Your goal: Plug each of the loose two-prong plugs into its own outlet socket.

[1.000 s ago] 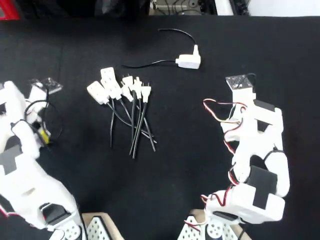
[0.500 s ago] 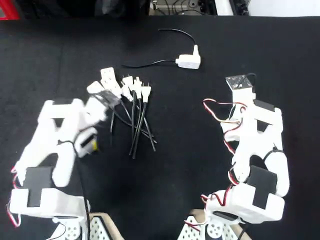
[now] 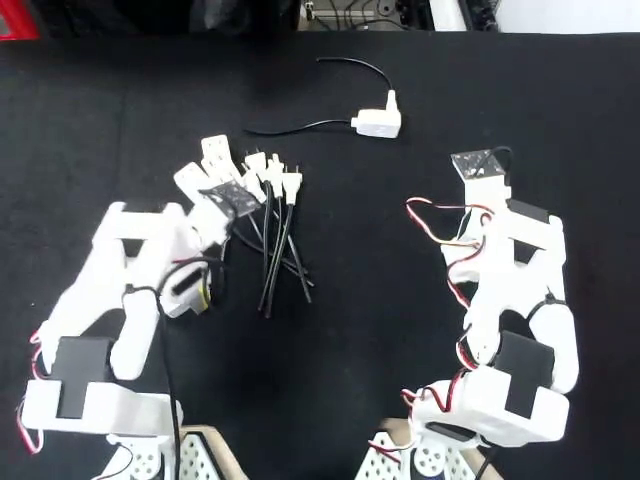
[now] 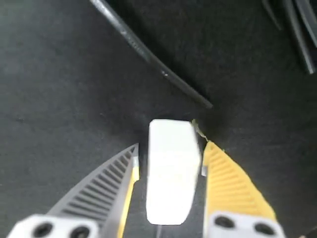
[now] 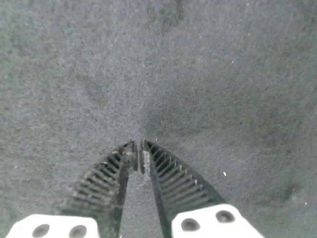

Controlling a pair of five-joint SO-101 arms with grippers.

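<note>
The left end effector (image 4: 172, 145) stood partly open, its fingers (image 4: 225, 183) straddling a white socket (image 4: 168, 188) with narrow gaps on either side, beside the bunch of plugs (image 3: 272, 180) on the black tabletop (image 3: 400, 300). The right end effector (image 5: 137, 148) was closed and empty, well apart from them.

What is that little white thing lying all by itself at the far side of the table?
It's a small white plastic-looking block with a smaller white piece sticking out at one end, lying flat on the black table. Thin black cords lead away from it. It sits apart from the bunch of plugs; nothing grips it.
</note>
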